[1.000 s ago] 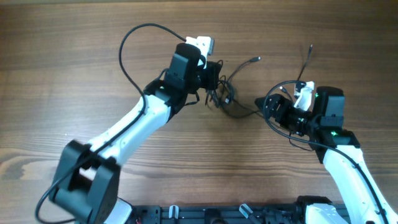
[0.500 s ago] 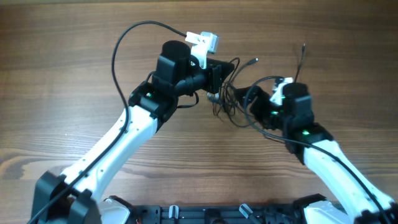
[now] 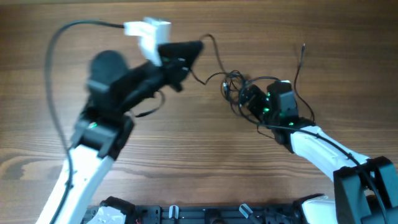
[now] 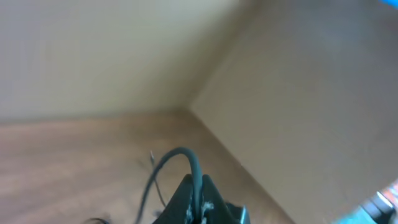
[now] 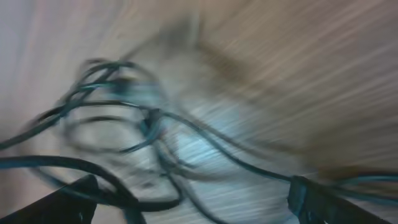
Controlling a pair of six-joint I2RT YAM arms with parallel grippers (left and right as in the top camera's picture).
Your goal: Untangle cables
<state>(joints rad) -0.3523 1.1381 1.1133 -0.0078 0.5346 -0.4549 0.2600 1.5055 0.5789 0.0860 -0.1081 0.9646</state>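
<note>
The cables form a small knotted bundle (image 3: 232,86) of thin black wires on the wooden table, right of centre. My left gripper (image 3: 188,53) is raised and shut on one wire, which runs slack and curved from its tip back to the bundle. In the left wrist view the jaws (image 4: 199,202) pinch that black wire (image 4: 185,154) as it arcs up and left. My right gripper (image 3: 247,98) is low at the bundle's right side. Its fingers are wide apart in the right wrist view (image 5: 193,194), with blurred wire loops (image 5: 124,118) between and beyond them. One wire end (image 3: 301,59) trails toward the table's far edge.
The bare wooden table (image 3: 348,124) surrounds the bundle. A thick black arm cable (image 3: 59,43) loops above my left arm. The black base rail (image 3: 205,214) runs along the near edge. Beige wall panels (image 4: 298,74) fill the left wrist view.
My left arm has lifted and swung left, drawing one wire out of the bundle. My right arm has moved left onto the bundle.
</note>
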